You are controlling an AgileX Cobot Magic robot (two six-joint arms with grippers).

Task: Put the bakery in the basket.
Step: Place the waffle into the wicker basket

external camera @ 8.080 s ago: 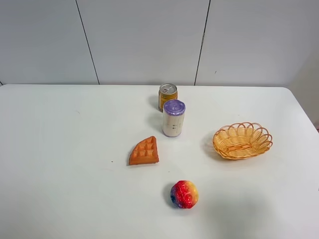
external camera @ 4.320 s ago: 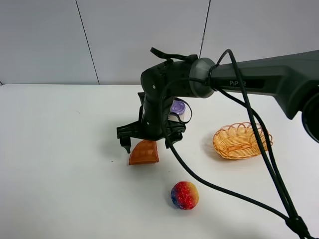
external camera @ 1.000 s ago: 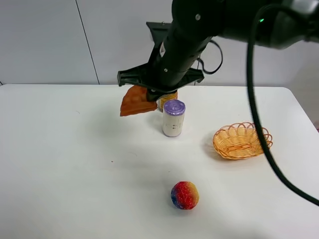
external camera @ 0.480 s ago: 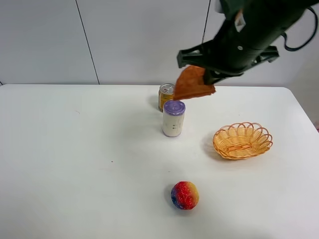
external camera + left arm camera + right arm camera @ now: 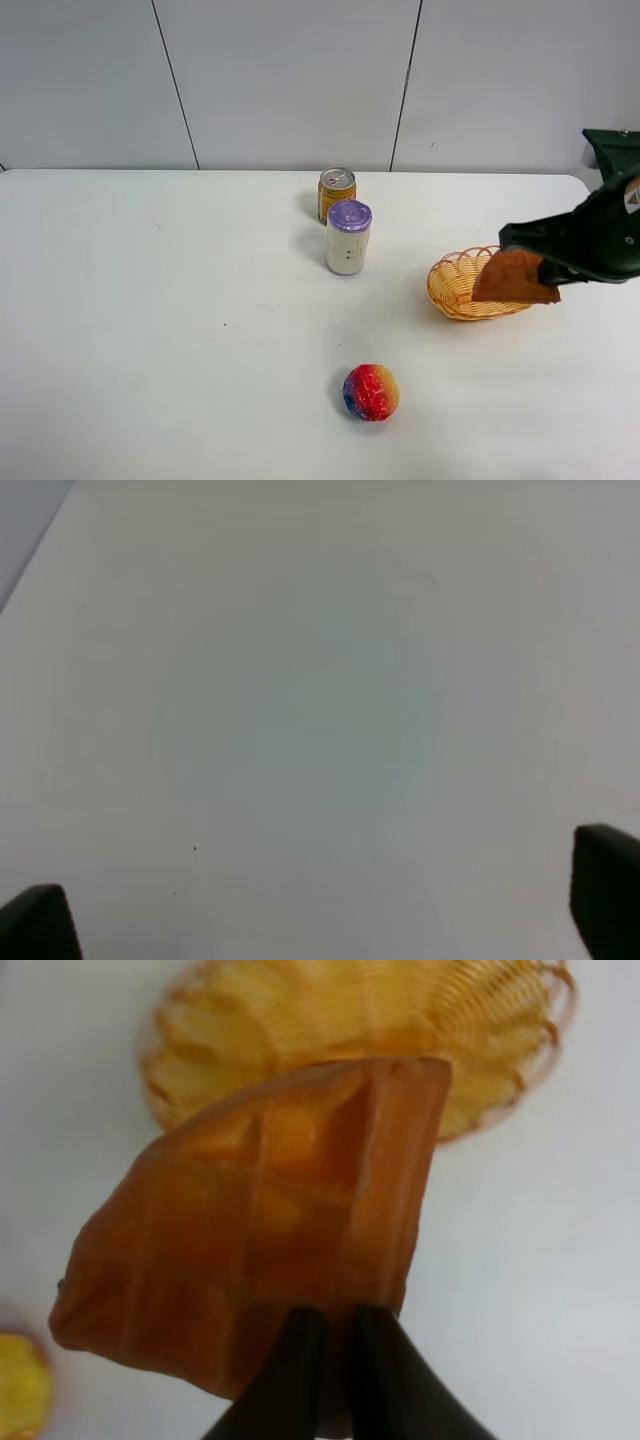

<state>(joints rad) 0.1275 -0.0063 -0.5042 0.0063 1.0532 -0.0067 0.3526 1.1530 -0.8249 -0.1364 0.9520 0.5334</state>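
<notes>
Aloft, bakery (image 5: pixel 515 280) (in claw (image 5: pixel 335 1338)) over basket (image 5: pixel 452 287).

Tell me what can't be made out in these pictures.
Exterior high: the waffle and right gripper cover the right side of the basket; the arm is cut off by the edge.
Right wrist: the waffle's held edge is blurred, very close.
Left wrist: only the left gripper's fingertips show.
Orange can: label too small.
</notes>
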